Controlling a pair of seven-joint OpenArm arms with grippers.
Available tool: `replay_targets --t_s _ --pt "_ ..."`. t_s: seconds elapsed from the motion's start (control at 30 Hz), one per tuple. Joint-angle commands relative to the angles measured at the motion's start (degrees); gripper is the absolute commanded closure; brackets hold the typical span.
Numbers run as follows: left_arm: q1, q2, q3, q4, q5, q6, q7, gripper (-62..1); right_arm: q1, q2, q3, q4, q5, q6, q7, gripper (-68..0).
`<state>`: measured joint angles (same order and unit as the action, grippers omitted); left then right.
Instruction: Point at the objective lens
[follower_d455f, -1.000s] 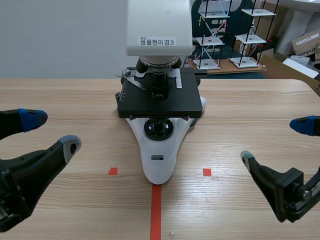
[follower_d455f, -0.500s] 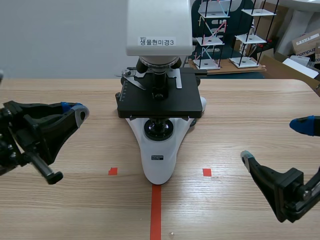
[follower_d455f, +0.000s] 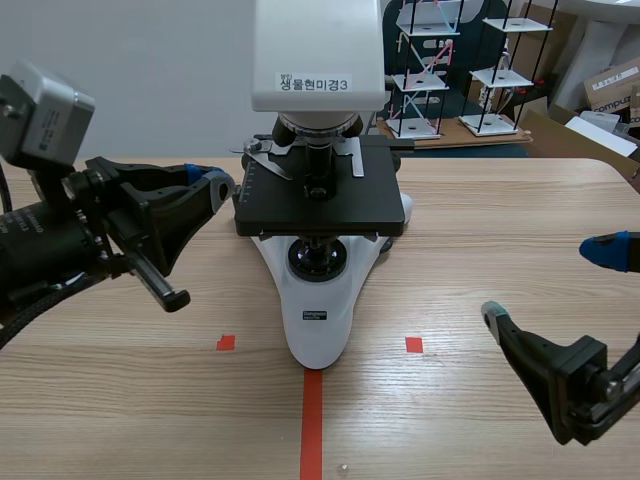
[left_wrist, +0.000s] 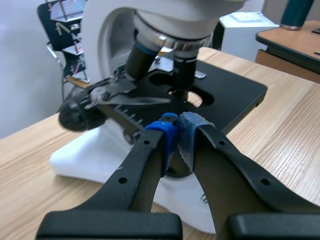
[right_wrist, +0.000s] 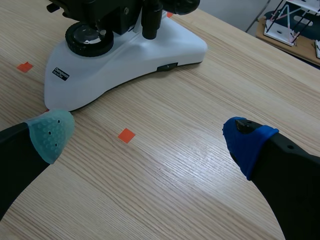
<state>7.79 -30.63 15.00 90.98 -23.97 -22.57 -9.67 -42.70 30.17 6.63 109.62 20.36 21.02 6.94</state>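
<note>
Closest in, the right gripper (follower_d455f: 550, 285) is parked well above the wooden table (follower_d455f: 480, 420), fingers spread wide with nothing held. In its own wrist view only bare wood and an orange-red tape square (right_wrist: 126, 135) are seen between the pads, and the white base of the microscope (follower_d455f: 316, 320) sits ahead of it.

A bit further back, the left gripper (follower_d455f: 210, 188) is held up off the table, fingers pressed together with the pads touching, nothing pinched. The tips are placed just beside the black stage (follower_d455f: 320, 210), on the edge facing the left arm. In the left wrist view the tips are aimed at the objective lens (left_wrist: 184, 75), which hangs over the hole in the stage, under the nosepiece. A gap can be seen between the tips and the lens, so no contact.

Furthest back, the microscope's white head has a label (follower_d455f: 316, 84) on its front, and some wire shelf models (follower_d455f: 450, 70) are seen behind the table.
</note>
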Motion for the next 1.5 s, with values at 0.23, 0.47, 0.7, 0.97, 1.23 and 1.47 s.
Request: replay_targets --t_s 0.23,0.47,0.7,0.97,1.23,1.47 --pt "-5.22 0.24 4.81 0.57 -0.26 0.13 0.81 -4.2 0.79 0.44 0.42 0.83 0.59 0.00 0.63 -67.9" --pt "-8.09 1.18 6.91 0.44 -0.22 0.44 4.00 -4.2 0.79 0.44 0.42 0.83 0.59 0.00 0.63 -67.9" --pt "-9.68 1.57 8.24 0.44 -0.26 1.07 6.03 -4.2 0.79 0.44 0.42 0.83 0.61 0.00 0.63 -67.9" --pt "-9.73 1.57 8.24 0.42 -0.26 1.27 6.60 -4.2 0.79 0.44 0.42 0.83 0.61 0.00 0.63 -67.9" --pt "-9.73 1.57 8.24 0.39 -0.26 1.27 6.54 -4.2 0.79 0.44 0.42 0.83 0.61 0.00 0.63 -67.9" --pt "-9.73 1.57 8.24 0.39 -0.28 1.27 6.54 -4.2 0.79 0.44 0.42 0.83 0.61 0.00 0.63 -67.9"
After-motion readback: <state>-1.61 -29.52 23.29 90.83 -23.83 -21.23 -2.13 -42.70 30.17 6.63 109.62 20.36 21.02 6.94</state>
